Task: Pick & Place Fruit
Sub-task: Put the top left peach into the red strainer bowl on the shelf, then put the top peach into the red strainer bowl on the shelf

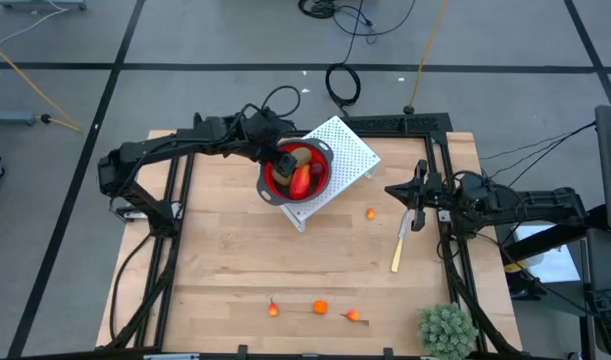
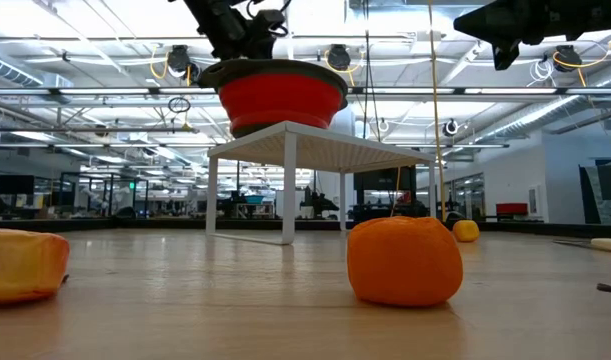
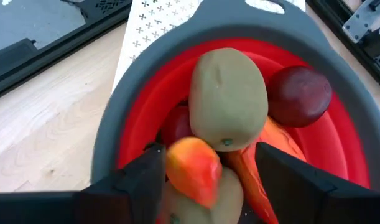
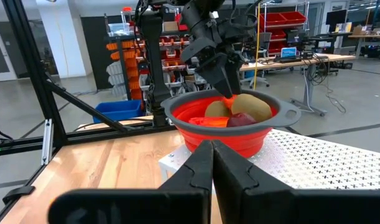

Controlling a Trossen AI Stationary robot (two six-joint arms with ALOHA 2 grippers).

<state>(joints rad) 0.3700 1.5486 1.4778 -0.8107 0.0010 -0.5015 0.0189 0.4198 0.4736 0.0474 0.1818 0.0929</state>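
Red collapsible bowl (image 1: 297,172), grey rim, sits on a white perforated stand (image 1: 347,150) at the far middle of the table. In it: an olive-brown kiwi (image 3: 228,99), a dark red plum (image 3: 298,96), a longer red-orange piece (image 3: 267,140), a second olive piece low down.

Left gripper (image 3: 205,171) is directly above the bowl, fingers spread, with a small orange-yellow fruit (image 3: 193,168) between them. Whether the pads touch it cannot be told; it looks like the release moment.

Fruit outside the bowl: one tiny orange piece (image 1: 371,213) on the wood just in front of the stand, three more (image 1: 319,307) well in front of the bowl, near the table's front edge.

Right gripper (image 1: 417,192) waits to the right of the bowl, fingers pressed together, nothing in them. A knife with a pale yellow handle (image 1: 399,245) lies just in front of it. A spiky green plant ball (image 1: 446,329) sits at the front right corner, well away from the bowl.

To do the drop well, as I judge it:
- Keep the fingers wide until the piece is free.
- Lift straight up; do not nudge the rim, since the stand could tip.
- The heap is high; a piece may roll off the kiwi.
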